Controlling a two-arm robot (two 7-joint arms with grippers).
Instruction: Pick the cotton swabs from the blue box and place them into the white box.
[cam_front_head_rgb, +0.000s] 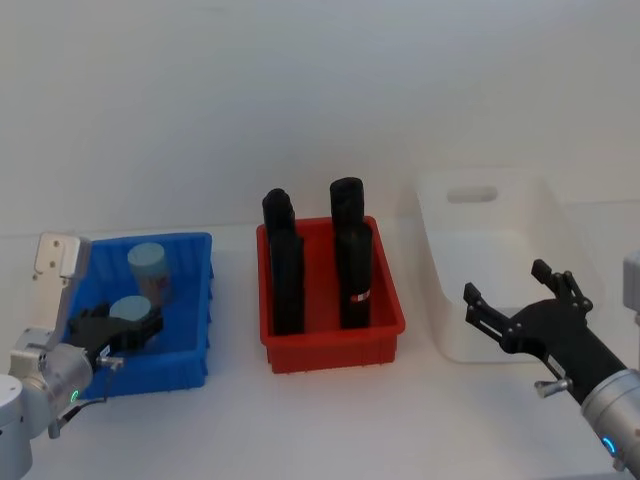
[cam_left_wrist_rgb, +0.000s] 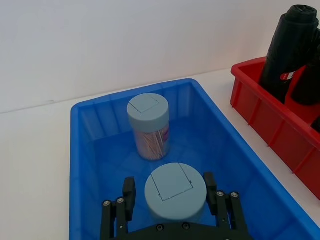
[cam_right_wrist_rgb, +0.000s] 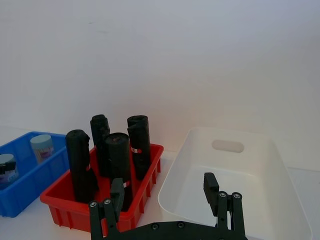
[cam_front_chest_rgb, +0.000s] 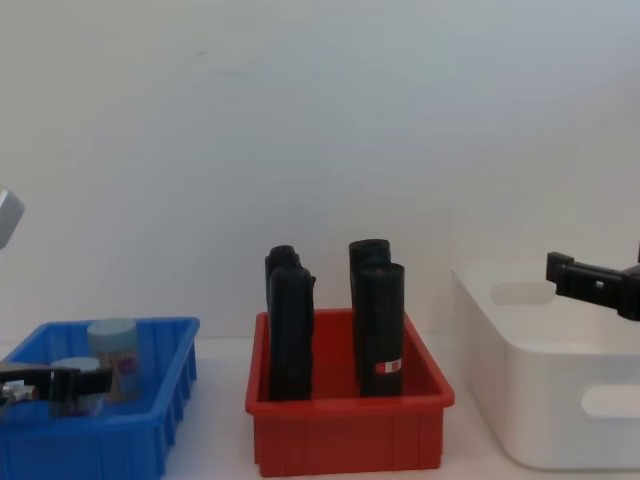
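Observation:
Two cotton swabs jars with pale blue lids stand in the blue box (cam_front_head_rgb: 195, 300). The far jar (cam_left_wrist_rgb: 148, 125) stands free near the back wall. The near jar (cam_left_wrist_rgb: 175, 192) sits between the fingers of my left gripper (cam_front_head_rgb: 135, 325), which is lowered into the box and open; one finger (cam_left_wrist_rgb: 129, 197) shows a small gap to the lid, the other rests against it. My right gripper (cam_front_head_rgb: 505, 282) hovers open and empty over the near left corner of the white box (cam_front_head_rgb: 560, 230), which holds nothing I can see.
A red bin (cam_front_head_rgb: 335, 345) with several tall black rolls (cam_front_head_rgb: 352, 250) stands between the blue box and the white box. Bare white table lies in front of all three containers, and a plain white wall is behind.

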